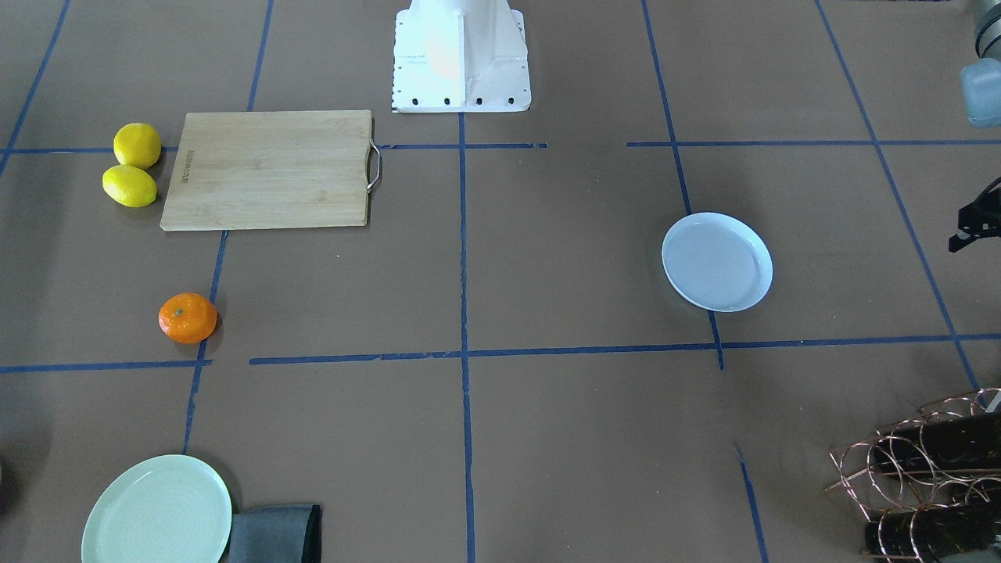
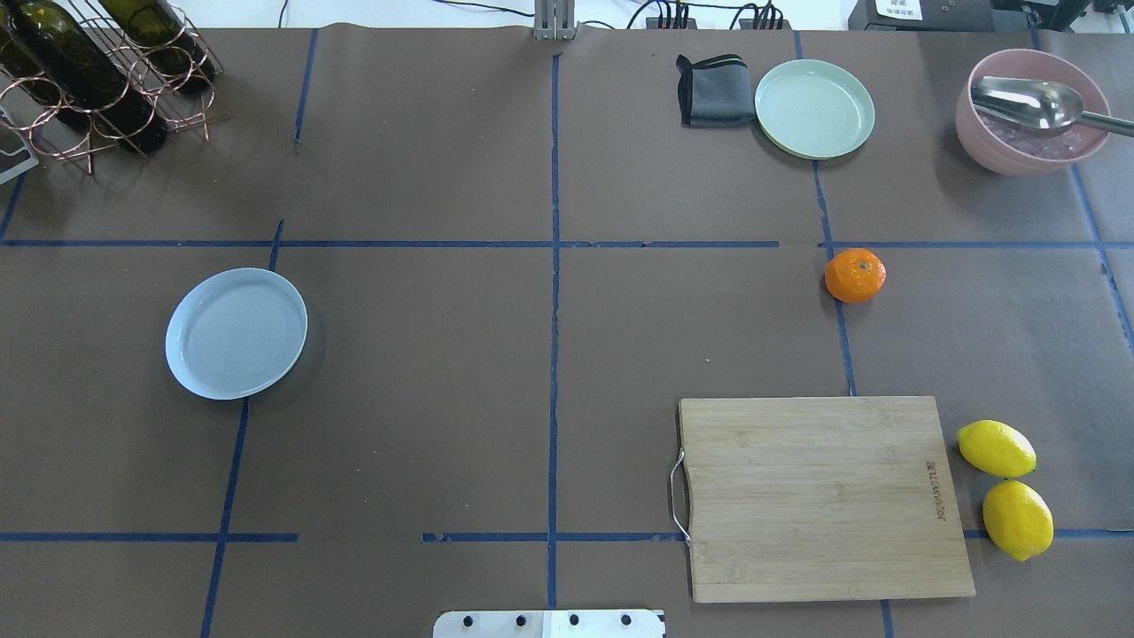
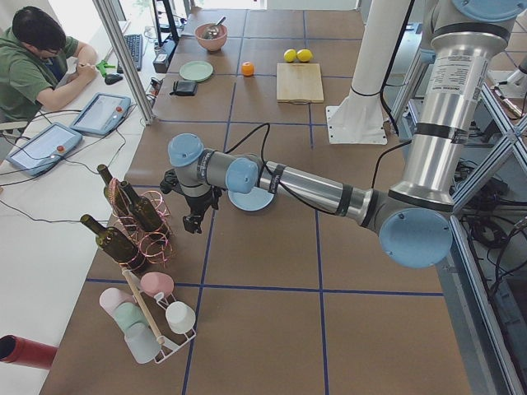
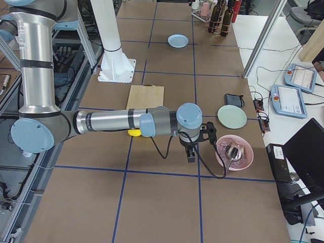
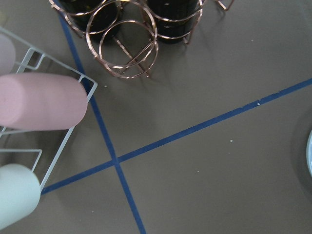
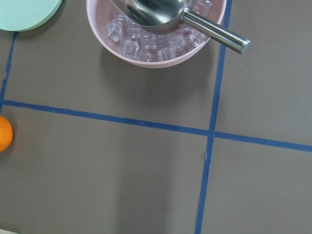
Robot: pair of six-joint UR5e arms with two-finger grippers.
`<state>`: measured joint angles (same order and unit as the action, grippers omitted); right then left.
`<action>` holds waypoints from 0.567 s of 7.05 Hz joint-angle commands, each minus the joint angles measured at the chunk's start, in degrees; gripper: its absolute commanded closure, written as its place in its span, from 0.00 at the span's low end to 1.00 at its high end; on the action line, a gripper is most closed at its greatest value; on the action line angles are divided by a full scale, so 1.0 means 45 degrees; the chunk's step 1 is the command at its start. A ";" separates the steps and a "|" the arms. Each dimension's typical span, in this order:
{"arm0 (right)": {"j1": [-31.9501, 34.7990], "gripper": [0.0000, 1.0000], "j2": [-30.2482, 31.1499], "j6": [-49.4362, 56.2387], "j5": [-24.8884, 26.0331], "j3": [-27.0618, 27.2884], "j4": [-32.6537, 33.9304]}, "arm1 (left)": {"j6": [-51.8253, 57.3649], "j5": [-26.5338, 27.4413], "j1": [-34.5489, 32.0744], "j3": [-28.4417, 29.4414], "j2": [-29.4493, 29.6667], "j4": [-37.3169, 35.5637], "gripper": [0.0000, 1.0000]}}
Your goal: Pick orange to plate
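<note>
The orange (image 2: pixel 855 276) lies alone on the brown table, right of centre in the overhead view, also seen from the front (image 1: pixel 188 318) and at the left edge of the right wrist view (image 6: pixel 4 134). The pale bluish plate (image 2: pixel 236 333) sits empty on the far left side (image 1: pixel 717 262). My left gripper (image 3: pixel 195 220) hangs beside the plate toward the wine rack, only a black sliver of it showing at the front view's edge (image 1: pixel 974 227); it is open. My right gripper (image 4: pixel 191 154) hovers near the pink bowl, well clear of the orange; whether it is open or closed cannot be told.
A wooden cutting board (image 2: pixel 819 496) with two lemons (image 2: pixel 996 447) beside it lies near the base. A green plate (image 2: pixel 814 108), grey cloth (image 2: pixel 713 90) and pink bowl of ice with scoop (image 2: pixel 1028 115) stand at the back right. A copper wine rack (image 2: pixel 97 71) occupies the back left.
</note>
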<state>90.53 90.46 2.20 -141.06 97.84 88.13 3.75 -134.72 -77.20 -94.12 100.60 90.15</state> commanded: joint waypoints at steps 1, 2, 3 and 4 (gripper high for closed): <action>-0.0603 0.00 -0.0043 -0.0021 -0.0040 -0.0080 -0.0015 | -0.6131 0.0113 0.1678 0.0135 -0.0399 0.3095 0.00; -0.0683 0.00 -0.0024 -0.0060 -0.0039 -0.0178 -0.0034 | -0.8872 0.0577 0.2673 -0.0058 -0.0441 0.3652 0.00; -0.0684 0.00 -0.0043 -0.0717 -0.0078 -0.0082 -0.0035 | -1.0736 0.1220 0.3533 -0.0215 -0.0654 0.4334 0.00; -0.0684 0.00 -0.0062 -0.1246 -0.0136 0.0073 -0.0054 | -1.1838 0.1710 0.4142 -0.0101 -0.1217 0.5598 0.00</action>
<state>87.55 90.26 -0.67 -141.43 97.56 87.97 -41.31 -129.78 -62.42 -94.67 97.39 109.54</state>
